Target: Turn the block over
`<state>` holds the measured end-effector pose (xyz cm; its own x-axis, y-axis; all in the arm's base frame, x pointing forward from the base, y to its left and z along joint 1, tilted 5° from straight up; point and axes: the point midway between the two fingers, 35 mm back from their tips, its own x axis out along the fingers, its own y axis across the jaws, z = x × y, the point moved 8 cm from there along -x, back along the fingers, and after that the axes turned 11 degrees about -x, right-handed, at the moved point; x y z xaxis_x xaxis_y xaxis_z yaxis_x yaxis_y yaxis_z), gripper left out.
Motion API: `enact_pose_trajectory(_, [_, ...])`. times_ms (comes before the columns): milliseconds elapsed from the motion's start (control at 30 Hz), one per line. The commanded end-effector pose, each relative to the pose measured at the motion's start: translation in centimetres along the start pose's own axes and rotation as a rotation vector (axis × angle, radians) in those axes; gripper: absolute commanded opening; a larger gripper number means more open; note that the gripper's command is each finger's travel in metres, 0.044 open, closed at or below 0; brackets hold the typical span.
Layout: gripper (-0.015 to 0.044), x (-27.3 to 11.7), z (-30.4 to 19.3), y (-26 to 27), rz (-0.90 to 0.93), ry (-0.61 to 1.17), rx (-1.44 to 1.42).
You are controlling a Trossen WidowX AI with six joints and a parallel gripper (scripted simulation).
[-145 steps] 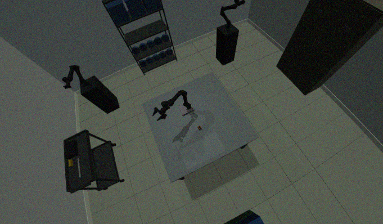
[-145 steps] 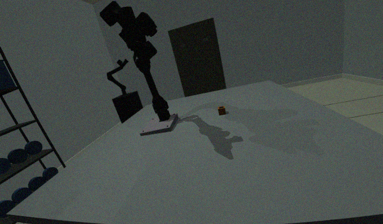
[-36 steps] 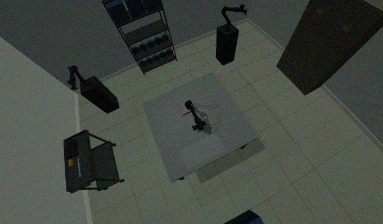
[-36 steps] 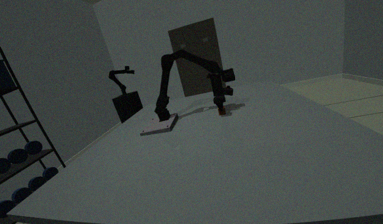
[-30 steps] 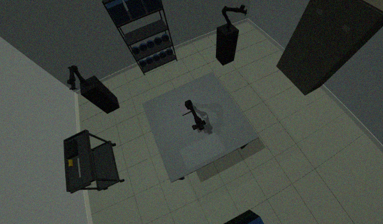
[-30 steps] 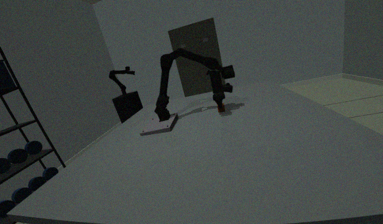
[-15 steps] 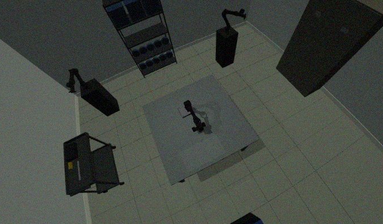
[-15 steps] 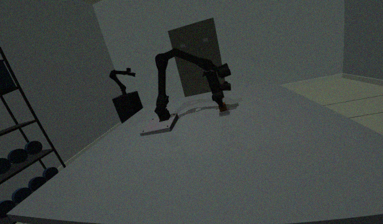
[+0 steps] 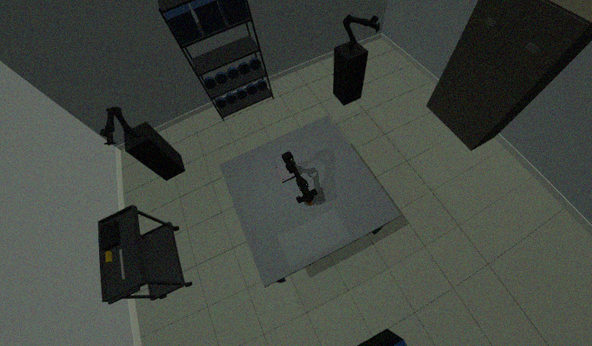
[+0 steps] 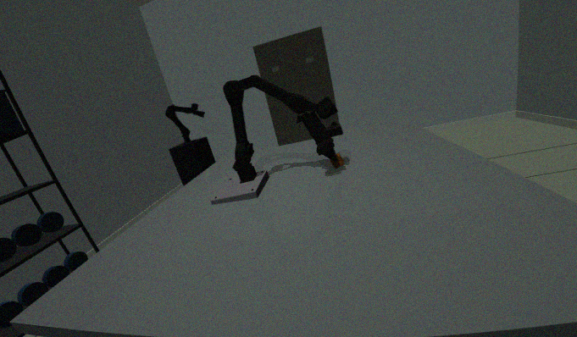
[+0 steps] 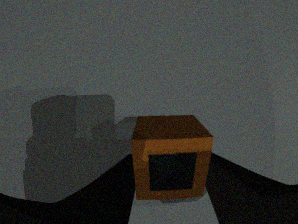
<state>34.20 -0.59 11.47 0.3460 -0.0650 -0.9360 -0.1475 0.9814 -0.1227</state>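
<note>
One orange block (image 9: 309,202) (image 10: 338,160) (image 11: 173,167) is clamped in the pincer (image 10: 335,161) (image 11: 169,159), with a dark finger against each of two opposite sides. A dark square, bordered in orange, occupies the block face turned toward the wrist view. The block is located at the end of the black arm (image 9: 302,180) (image 10: 239,120), at the table (image 9: 258,226) (image 10: 307,254); contact between block and table cannot be confirmed. The pincer slants downward, away from the arm's base. The arm stands on a pale flat plate (image 10: 226,194). Shadows fall on the table near the block.
</note>
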Motion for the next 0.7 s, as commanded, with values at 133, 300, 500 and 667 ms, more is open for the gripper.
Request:
enact_pose_trajectory(133, [0.0,-0.2,-1.3,0.2,-0.027,-0.113,-0.004])
enact_pose_trajectory(300, [0.0,-0.3,-1.7,0.3,-0.034,-0.148,-0.004])
enact_pose_trajectory(500, [0.0,1.0,-2.0,0.4,-0.046,-0.216,-0.003])
enact_pose_trajectory(667, [0.0,2.3,-2.5,0.5,-0.059,-0.292,-0.003])
